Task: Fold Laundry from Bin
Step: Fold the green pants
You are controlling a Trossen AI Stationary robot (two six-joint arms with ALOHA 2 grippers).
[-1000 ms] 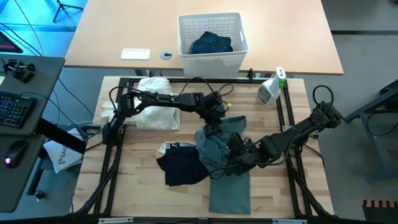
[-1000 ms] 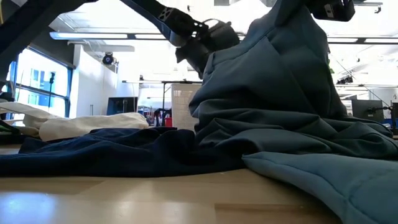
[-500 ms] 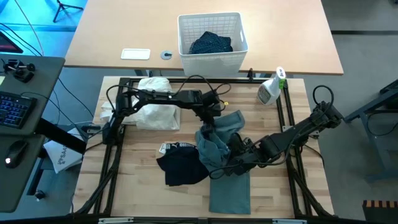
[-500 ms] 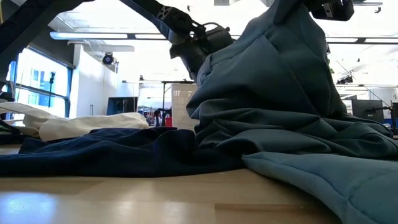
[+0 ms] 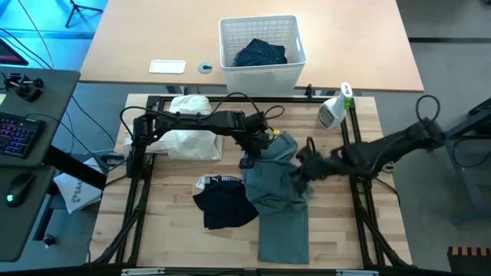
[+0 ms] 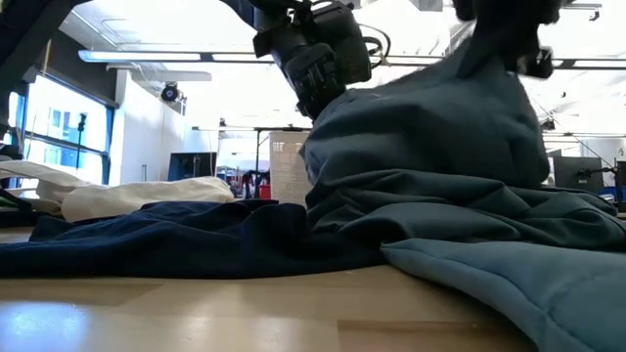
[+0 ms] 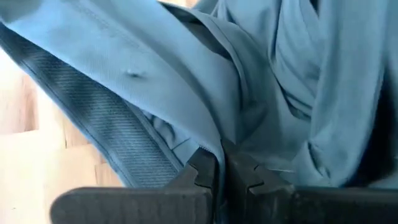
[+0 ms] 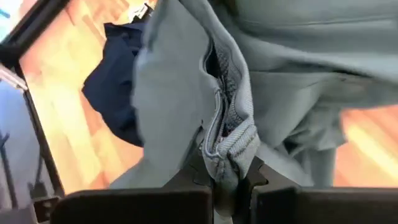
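1. Nearest me on the counter [image 5: 176,238] lies the free tail of the grey-green top [image 5: 280,192], flat on the wood and reaching toward the front edge.
2. Just beside it on the left sits a dark navy piece [image 5: 222,205], crumpled and unfolded, with white lettering showing at its far edge.
3. Mid-counter, both arms have the top lifted between them. My left pincer [image 5: 257,144] is clamped tight on a hem; in its wrist view the fingers [image 7: 202,171] meet with the cloth's edge pinched between them.
4. My right pincer [image 5: 307,159] is likewise closed on the top, on a ribbed, zippered edge bunched between its fingers [image 8: 200,167].
5. In the low view the top [image 6: 440,166] rises as a draped hump from the counter; I judge this as spreading it out before the first fold, so no fold is made on it yet.
6. Farther back on the left, a white cloth [image 5: 188,130] lies in a loose heap; whether it counts as folded I cannot tell.
7. Beyond the frame, the bin [image 5: 295,46] stands on the far table with navy dotted trousers [image 5: 259,54] inside.
8. My reckoning: about half remains, with the top, the navy piece and the trousers unfolded.
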